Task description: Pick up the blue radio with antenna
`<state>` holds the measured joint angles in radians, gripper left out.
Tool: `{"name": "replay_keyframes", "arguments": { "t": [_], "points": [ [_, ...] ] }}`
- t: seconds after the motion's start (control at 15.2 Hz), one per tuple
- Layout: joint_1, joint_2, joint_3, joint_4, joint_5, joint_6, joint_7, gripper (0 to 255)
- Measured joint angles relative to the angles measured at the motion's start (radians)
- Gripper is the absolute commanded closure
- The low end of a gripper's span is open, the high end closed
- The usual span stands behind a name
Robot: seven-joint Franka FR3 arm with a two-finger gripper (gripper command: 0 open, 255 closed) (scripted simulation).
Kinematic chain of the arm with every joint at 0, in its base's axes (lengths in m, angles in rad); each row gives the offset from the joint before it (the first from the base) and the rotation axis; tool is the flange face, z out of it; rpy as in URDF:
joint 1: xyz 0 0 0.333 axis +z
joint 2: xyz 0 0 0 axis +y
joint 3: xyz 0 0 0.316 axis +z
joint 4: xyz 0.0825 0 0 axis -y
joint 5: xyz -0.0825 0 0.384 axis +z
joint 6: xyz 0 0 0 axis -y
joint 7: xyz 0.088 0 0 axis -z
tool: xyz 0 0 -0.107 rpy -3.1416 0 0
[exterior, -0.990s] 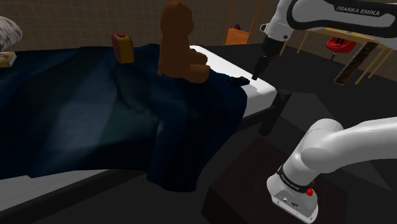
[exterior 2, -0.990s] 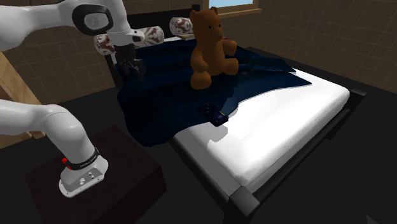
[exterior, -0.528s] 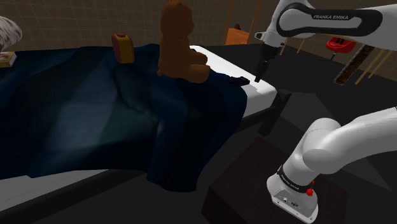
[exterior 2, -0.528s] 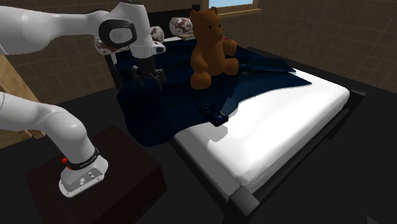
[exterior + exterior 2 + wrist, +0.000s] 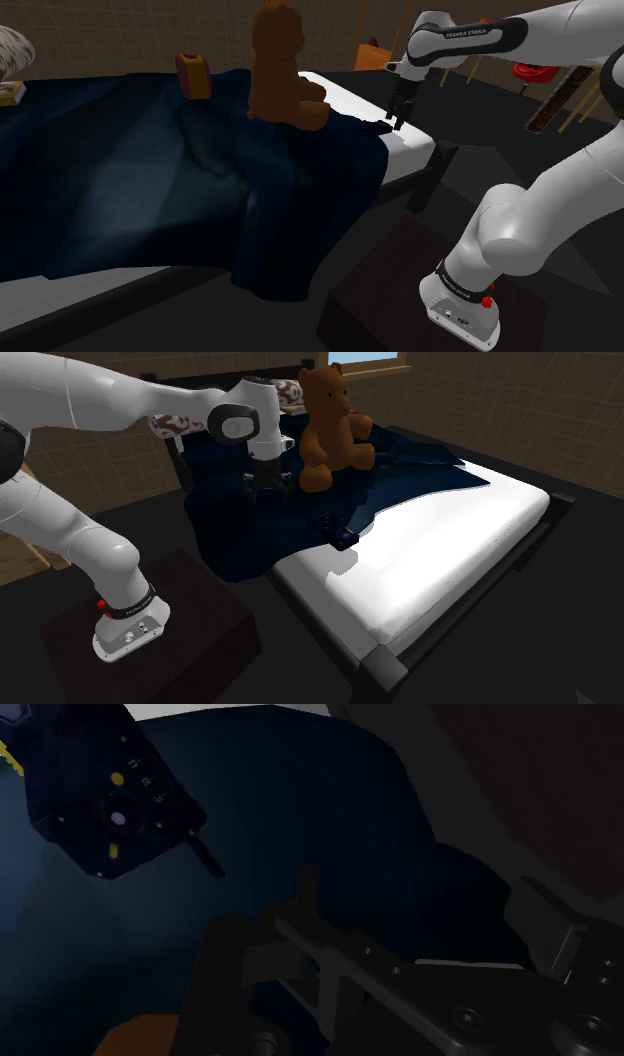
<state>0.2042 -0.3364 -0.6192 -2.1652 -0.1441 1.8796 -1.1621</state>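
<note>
**Well, the open gripper hangs near the little radio at the blanket's edge**

Across the room runs a wide bed with a white mattress [image 5: 455, 547]. It takes up the middle and right of the second exterior view. A rumpled dark navy blanket [image 5: 150, 170] covers most of it and spills over the near side, filling the left half of the shoulder view.

The white arm with dark joints [image 5: 545, 205] rises from the lower right of the shoulder view. It bends back over the bed's corner toward the upper middle. It stands on a dark brown box-shaped stand [image 5: 205, 622], at the lower left of the second exterior view.

A big brown plush teddy bear [image 5: 330, 427] sits upright on the blanket, top centre in both outer views.

The all-black two-finger gripper [image 5: 268, 490] points down over the blanket, just left of the bear's feet in the second exterior view. Its fingers are spread apart and hold nothing.

The small dark-blue box-shaped radio [image 5: 338, 533] lies near the middle of that view, at the blanket's hem where it meets bare mattress. It is below the bear and to the lower right of the gripper. In the wrist view the radio shows tiny buttons and yellow marks, with its short dark antenna [image 5: 205, 856] sticking out. There it sits off to one side of the fingers, untouched.
</note>
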Motion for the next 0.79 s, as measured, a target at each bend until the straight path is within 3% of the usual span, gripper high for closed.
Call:
{"name": "replay_keyframes", "arguments": {
  "t": [0.4,0.79],
  "points": [
    [0.058,0.311,-0.132,0.180,0.160,0.059,-0.409,0],
    [-0.006,0.598,-0.117,0.376,0.339,0.059,-0.757,0]
  ]
}}
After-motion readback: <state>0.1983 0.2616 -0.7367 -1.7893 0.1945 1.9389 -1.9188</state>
